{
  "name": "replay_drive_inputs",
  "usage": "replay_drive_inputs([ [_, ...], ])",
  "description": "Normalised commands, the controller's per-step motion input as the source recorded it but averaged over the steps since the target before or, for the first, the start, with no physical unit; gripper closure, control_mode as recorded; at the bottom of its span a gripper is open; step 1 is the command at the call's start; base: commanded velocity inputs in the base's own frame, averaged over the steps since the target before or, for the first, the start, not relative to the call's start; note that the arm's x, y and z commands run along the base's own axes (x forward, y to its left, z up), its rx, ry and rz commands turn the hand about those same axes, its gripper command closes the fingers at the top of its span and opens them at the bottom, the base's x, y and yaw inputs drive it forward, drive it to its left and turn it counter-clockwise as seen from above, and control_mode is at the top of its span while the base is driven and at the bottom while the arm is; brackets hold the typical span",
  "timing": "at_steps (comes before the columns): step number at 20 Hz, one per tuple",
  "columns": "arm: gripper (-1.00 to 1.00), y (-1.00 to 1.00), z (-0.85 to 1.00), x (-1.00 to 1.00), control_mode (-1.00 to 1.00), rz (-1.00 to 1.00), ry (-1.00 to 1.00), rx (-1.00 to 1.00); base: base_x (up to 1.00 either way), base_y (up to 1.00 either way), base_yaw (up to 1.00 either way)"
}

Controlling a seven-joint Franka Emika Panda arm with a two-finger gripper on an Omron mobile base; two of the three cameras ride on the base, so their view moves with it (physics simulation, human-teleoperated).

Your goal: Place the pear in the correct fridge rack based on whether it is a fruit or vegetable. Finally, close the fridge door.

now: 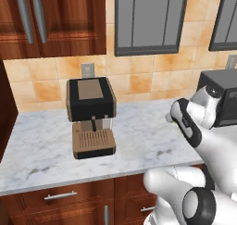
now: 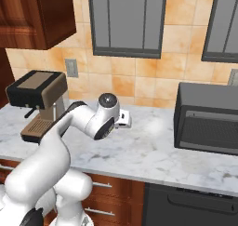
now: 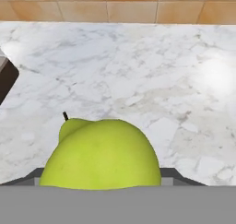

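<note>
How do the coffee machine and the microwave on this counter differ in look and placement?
The coffee machine is black with tan-brown panels; the microwave is dark grey all over. The coffee machine stands tall, with a drip tray jutting out at its foot; the microwave is a low, wide box. In the right base view the coffee machine sits left of the arm and the microwave right. Both stand on the marble counter near the tiled wall.

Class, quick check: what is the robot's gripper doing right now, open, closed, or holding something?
Gripper: closed on the pear, which sits between its fingers above the marble counter.
</note>
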Motion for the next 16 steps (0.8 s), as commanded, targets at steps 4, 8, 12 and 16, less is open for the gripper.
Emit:
replay_drive_inputs([
  [4,1.0,0.33,0.99,-0.32,-1.0,0.06,0.08,-0.07,0.0,0.0,0.0],
  [8,1.0,0.27,0.54,-0.1,-1.0,0.02,0.05,-0.08,0.0,0.0,0.0],
  [12,1.0,0.0,0.04,-0.36,-1.0,0.01,-0.04,-0.01,0.0,0.0,0.0],
  [16,1.0,0.11,0.0,-0.37,-1.0,0.02,-0.05,-0.02,0.0,0.0,0.0],
])
